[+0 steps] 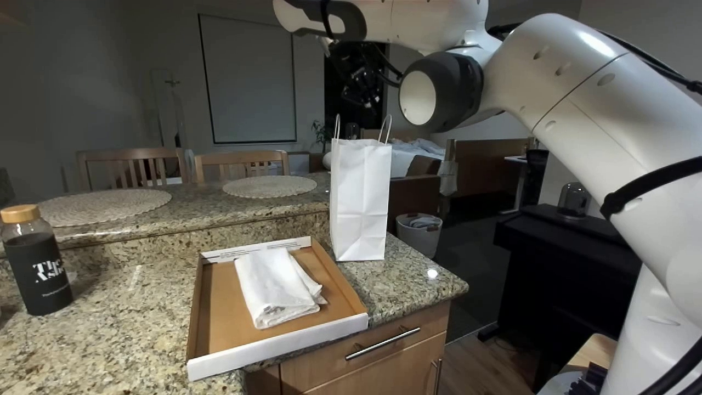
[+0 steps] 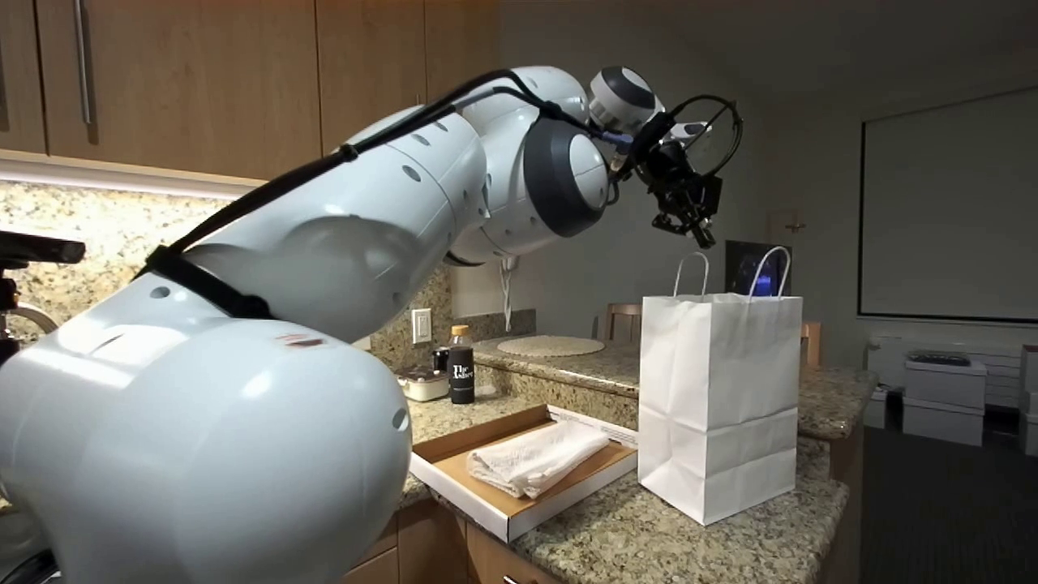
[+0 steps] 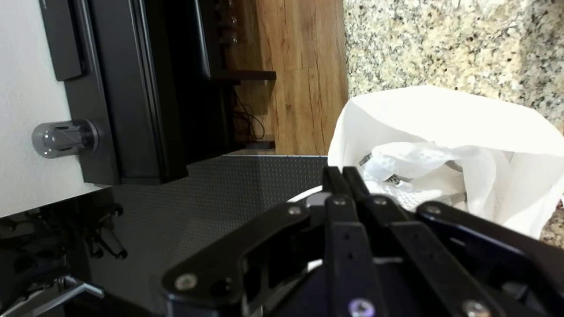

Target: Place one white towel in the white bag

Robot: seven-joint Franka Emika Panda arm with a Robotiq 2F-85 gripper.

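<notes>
A tall white paper bag [image 1: 359, 203] stands upright on the granite counter, its thin handles raised, in both exterior views. Seen from above in the wrist view, the mouth of the bag [image 3: 445, 112] is spread and crumpled white cloth [image 3: 405, 160] lies inside. A folded white towel [image 1: 277, 285] rests in the shallow cardboard tray [image 1: 277, 346] beside the bag; that towel [image 2: 535, 458] also shows in an exterior view. High over the bag hangs my gripper [image 2: 704, 239], apart from its handles. In the wrist view the gripper [image 3: 343, 169] is shut, fingertips together, nothing between them.
A dark bottle with a wooden lid [image 1: 38, 269] stands on the counter left of the tray. Round woven placemats [image 1: 269, 187] lie on the raised ledge behind. The bag is close to the counter's end, where a white basket [image 1: 419, 233] sits lower down beyond the edge.
</notes>
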